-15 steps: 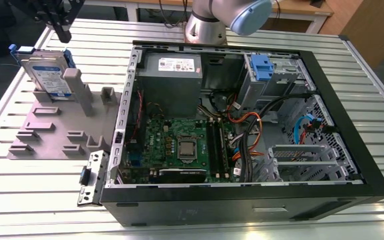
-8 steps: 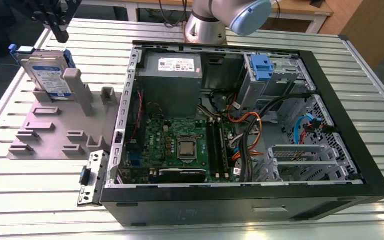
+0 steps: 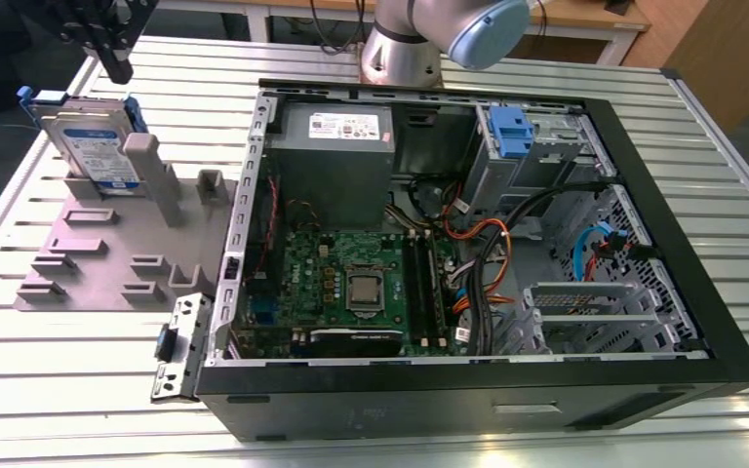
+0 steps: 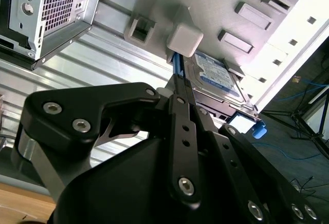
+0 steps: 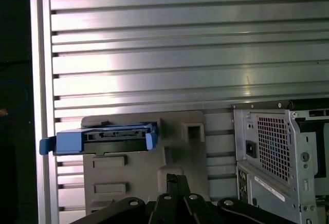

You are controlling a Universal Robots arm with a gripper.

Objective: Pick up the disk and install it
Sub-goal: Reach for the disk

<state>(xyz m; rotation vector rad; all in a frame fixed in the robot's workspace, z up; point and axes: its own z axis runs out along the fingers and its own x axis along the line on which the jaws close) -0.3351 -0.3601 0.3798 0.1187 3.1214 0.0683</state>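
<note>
Slatted bench carried the disk upright in its grey holder, just below the closed, empty gripper.

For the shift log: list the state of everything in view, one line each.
Disk: upright on edge in the holder, not gripped.
Holder: lying flat, carrying the disk.
Gripper: above the disk, apart from it.
Case: on its side, side panel off, insides exposed.
Blue clip: mounted inside the case.
</note>
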